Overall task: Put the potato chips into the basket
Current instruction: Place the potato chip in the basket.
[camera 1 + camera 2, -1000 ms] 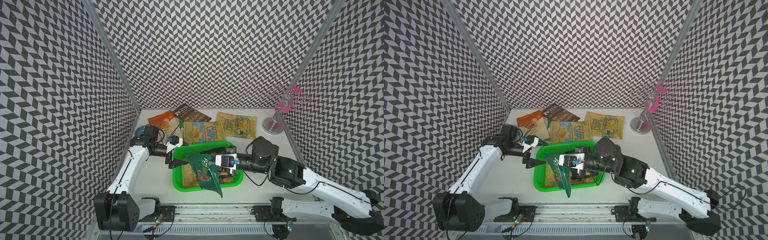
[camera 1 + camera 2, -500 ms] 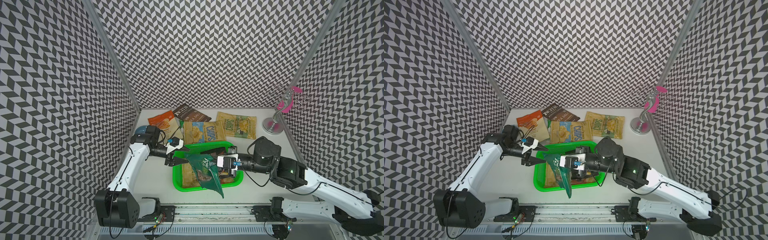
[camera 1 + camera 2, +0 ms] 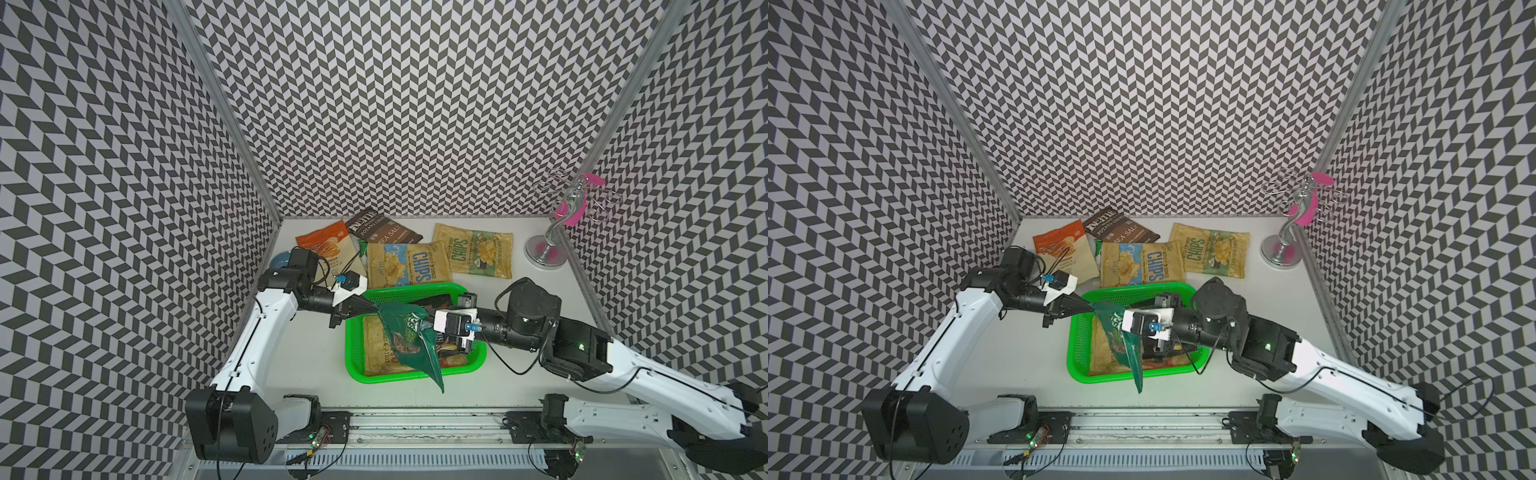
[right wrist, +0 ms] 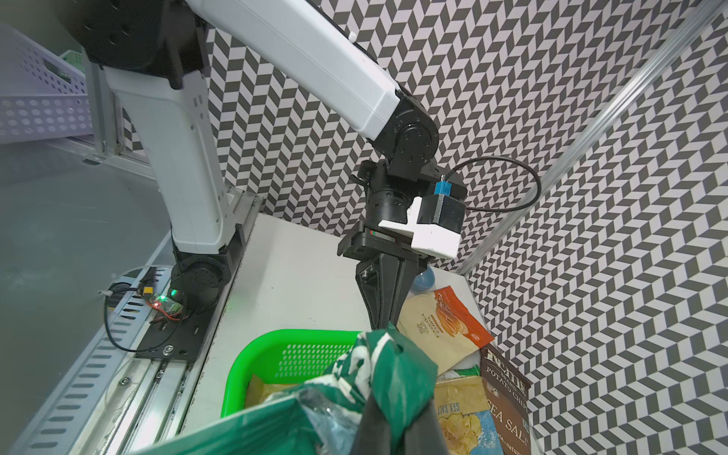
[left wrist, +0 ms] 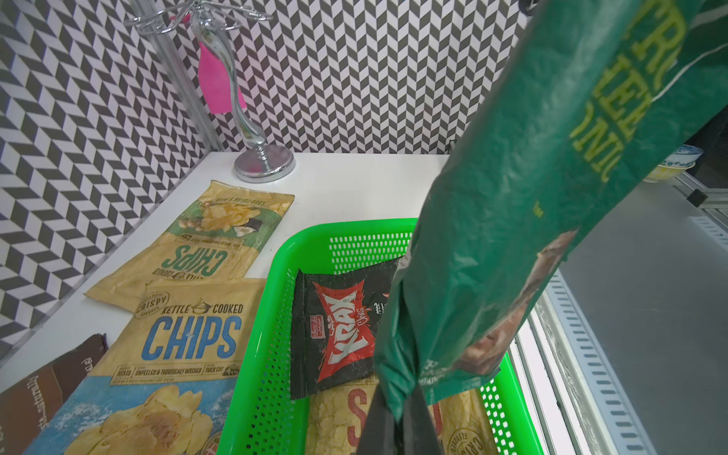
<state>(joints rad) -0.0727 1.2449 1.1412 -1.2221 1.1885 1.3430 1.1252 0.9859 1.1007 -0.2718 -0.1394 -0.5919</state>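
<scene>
Eyes on dark green bag (image 3: 409, 345), yellow lettering, at black left fingers (image 3: 353, 307). Under fingers: bright green basket (image 3: 352, 357), black-red bag (image 5: 338, 335) inside. Beyond fingers: tan bag (image 3: 409, 270) with blue lettering, tan-green bag (image 3: 473, 248), brown bag (image 3: 382, 228), orange-cream bag (image 3: 328, 245). White bench (image 3: 299, 353). Black-white chevron walls (image 3: 415, 104).

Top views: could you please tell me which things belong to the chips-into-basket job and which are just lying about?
Job: basket, dark green bag (held), black-red bag inside, blue-print CHIPS bag, green-print CHIPS bag, SEA SALT bag, orange bag.
Lying about: chrome stand, blue bowl.
</scene>
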